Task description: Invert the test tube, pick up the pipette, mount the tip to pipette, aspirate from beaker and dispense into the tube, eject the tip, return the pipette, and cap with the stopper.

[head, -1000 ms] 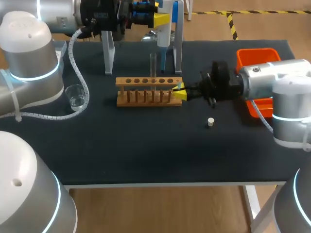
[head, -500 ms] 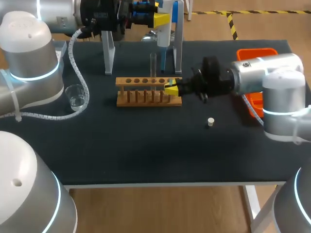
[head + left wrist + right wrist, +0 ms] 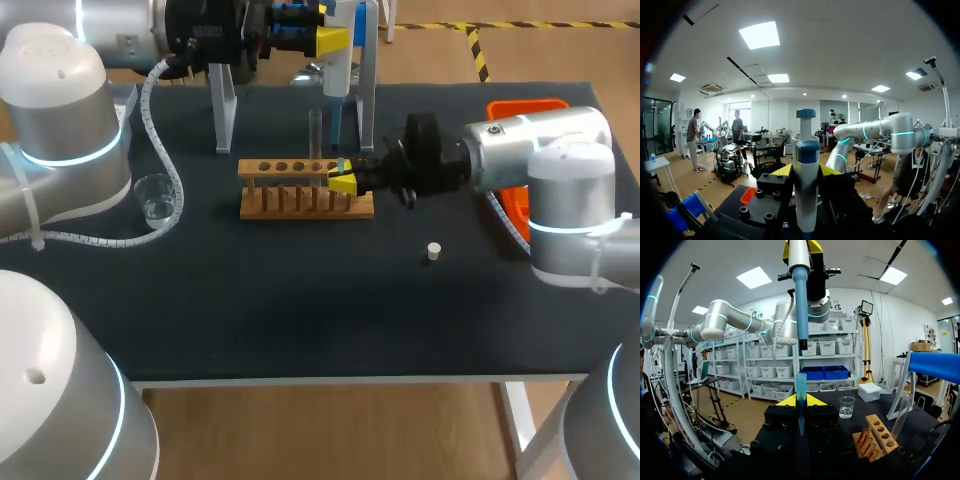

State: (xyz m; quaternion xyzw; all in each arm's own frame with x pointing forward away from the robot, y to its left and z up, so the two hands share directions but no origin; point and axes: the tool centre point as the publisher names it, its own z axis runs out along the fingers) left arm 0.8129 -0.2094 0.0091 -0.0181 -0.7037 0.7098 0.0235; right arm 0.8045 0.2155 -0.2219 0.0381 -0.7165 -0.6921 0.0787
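My left gripper point(image 3: 331, 38) is shut on the white-and-blue pipette point(image 3: 336, 62), held upright above the back of the table; in the left wrist view the pipette point(image 3: 805, 165) stands between the yellow fingertips. My right gripper point(image 3: 343, 178) is at the right end of the wooden rack point(image 3: 300, 190), shut on a translucent blue pipette tip point(image 3: 800, 385). In the right wrist view the pipette's shaft point(image 3: 800, 300) hangs directly above that tip, a gap between them. A clear test tube point(image 3: 314, 135) stands upright in the rack. The beaker point(image 3: 155, 197) sits at the left. The small stopper point(image 3: 433, 251) lies on the mat.
A grey-and-blue pipette stand point(image 3: 224, 110) stands behind the rack. An orange tray point(image 3: 525, 113) sits at the back right, partly hidden by my right arm. The black mat point(image 3: 300, 300) is bare toward the front edge.
My right arm has moved left along the rack's front, carrying the tip toward the spot under the pipette. The left arm and pipette have kept still.
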